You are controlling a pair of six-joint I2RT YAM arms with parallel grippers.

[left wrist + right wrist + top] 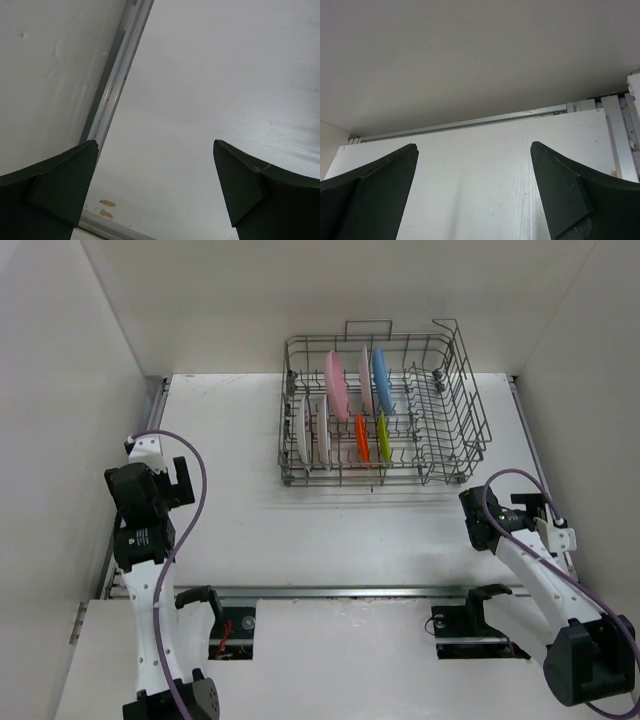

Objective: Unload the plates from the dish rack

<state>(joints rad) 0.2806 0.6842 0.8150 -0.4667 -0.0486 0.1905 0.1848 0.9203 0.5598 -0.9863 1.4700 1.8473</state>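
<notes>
The grey wire dish rack (452, 432) stands at the far middle of the table. Upright in it are a pink plate (336, 386), a light blue plate (381, 380), a pale plate (366, 392) between them, a small orange plate (362, 439), a small lime green plate (383, 437) and two white plates (304, 430) at the left end. My left gripper (178, 476) is open and empty at the table's left side, far from the rack; its wrist view (155, 142) shows bare table, the metal rail and the left wall. My right gripper (470, 512) is open and empty, just in front of the rack's right end (474, 145).
White walls enclose the table on the left, back and right. A metal rail (112, 85) runs along the left edge, and another (340, 591) along the near edge between the arm bases. Purple cables loop from both arms.
</notes>
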